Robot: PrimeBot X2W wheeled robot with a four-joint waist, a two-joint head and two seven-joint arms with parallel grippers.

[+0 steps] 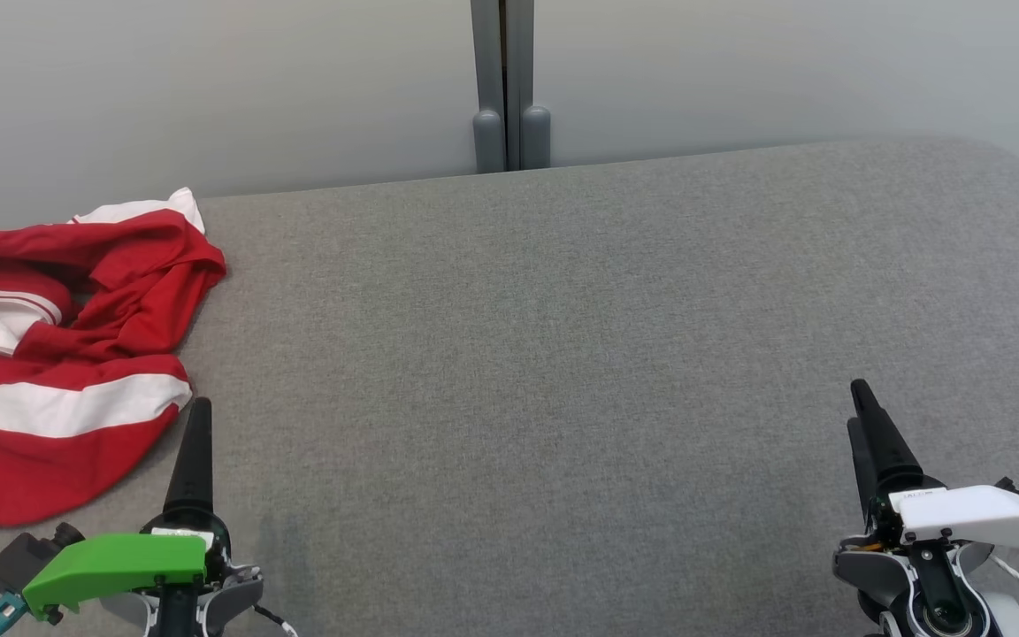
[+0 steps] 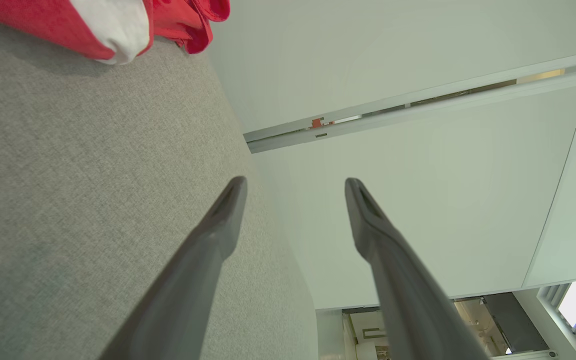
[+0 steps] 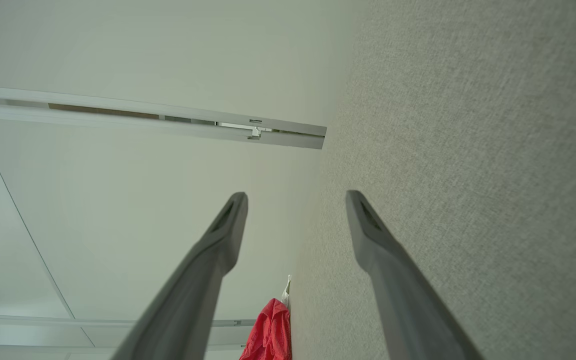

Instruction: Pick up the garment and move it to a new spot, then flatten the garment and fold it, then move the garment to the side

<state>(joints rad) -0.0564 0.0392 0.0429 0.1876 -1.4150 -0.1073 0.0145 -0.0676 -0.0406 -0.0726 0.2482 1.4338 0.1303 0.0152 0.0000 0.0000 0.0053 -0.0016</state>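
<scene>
While one shirt [image 1: 58, 372] lies crumpled, I see my left gripper [image 2: 295, 185] near it, right gripper [image 3: 295, 197] well apart, both spread, empty.

no readable txt, tiny label [image 1: 921, 493] on right gripper [image 1: 856, 405] too blurry

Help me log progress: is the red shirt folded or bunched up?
Bunched up, not folded. The shirt lies in a rumpled heap at the grey surface's left edge, creases and white stripes running unevenly.
</scene>
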